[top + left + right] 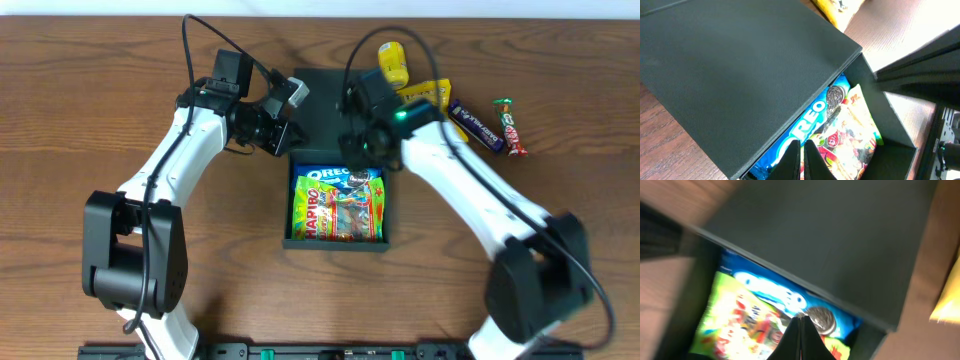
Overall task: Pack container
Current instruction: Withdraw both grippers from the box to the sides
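My left gripper (802,146) and right gripper (800,322) both closed, empty. Matte dark green-black square cardboard container (335,246) below them: looks light, stiff; I'd push hinged lid (320,105) at its free edge.

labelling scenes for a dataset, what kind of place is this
Likely a robot lab workbench: a left arm and right arm stand at a wooden table, over a dark container of snack packets, with spare snacks laid out beside it.

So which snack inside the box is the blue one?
The Oreo pack, tucked at the lid end of the container. The Haribo bag next to it is mostly green and yellow.
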You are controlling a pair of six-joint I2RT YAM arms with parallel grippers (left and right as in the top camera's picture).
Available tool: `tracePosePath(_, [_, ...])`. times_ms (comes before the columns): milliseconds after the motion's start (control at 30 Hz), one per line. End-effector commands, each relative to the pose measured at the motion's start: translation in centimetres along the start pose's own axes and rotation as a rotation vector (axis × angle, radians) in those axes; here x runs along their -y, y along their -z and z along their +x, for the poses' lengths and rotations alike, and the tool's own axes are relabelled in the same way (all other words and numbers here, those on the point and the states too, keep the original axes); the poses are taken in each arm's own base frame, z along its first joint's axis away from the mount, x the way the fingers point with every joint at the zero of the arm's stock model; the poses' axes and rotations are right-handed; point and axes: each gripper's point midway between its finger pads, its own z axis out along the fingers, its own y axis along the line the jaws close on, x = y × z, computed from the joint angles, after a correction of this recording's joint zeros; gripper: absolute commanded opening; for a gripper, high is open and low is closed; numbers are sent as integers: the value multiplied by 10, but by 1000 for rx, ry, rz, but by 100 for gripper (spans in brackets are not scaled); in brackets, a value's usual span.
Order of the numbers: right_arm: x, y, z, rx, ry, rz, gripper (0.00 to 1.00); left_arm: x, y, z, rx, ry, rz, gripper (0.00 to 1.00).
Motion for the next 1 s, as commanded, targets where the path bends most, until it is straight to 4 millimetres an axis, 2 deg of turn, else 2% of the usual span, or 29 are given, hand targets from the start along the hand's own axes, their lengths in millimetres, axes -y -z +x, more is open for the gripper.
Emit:
tracePosePath(0, [-24, 16, -4, 29, 145, -180, 1, 3, 0, -7, 18, 17, 15, 6])
tracePosePath(67, [-33, 8, 8, -7, 169, -245, 1, 2, 0, -10, 27, 17, 13, 6])
tracePosePath(167, [-48, -17, 34, -90, 194, -339, 1, 0, 1, -15, 46, 20, 5, 6])
tracePosePath(267, [-52, -37, 52, -151, 196, -358, 1, -4, 2, -17, 54, 21, -11, 6])
tracePosePath(367, [-55, -52, 63, -197, 196, -363, 1, -16, 14, -23, 90, 56, -41, 6])
tracePosePath(533, [-66, -71, 73, -237, 220, -373, 1, -36, 58, -35, 181, 75, -102, 6])
tracePosePath(667, [-72, -87, 82, -269, 231, -378, 1, -45, 81, -37, 222, 91, -134, 6])
tracePosePath(967, [-74, -127, 117, -398, 222, -379, 1, -45, 86, -37, 229, 92, -139, 6])
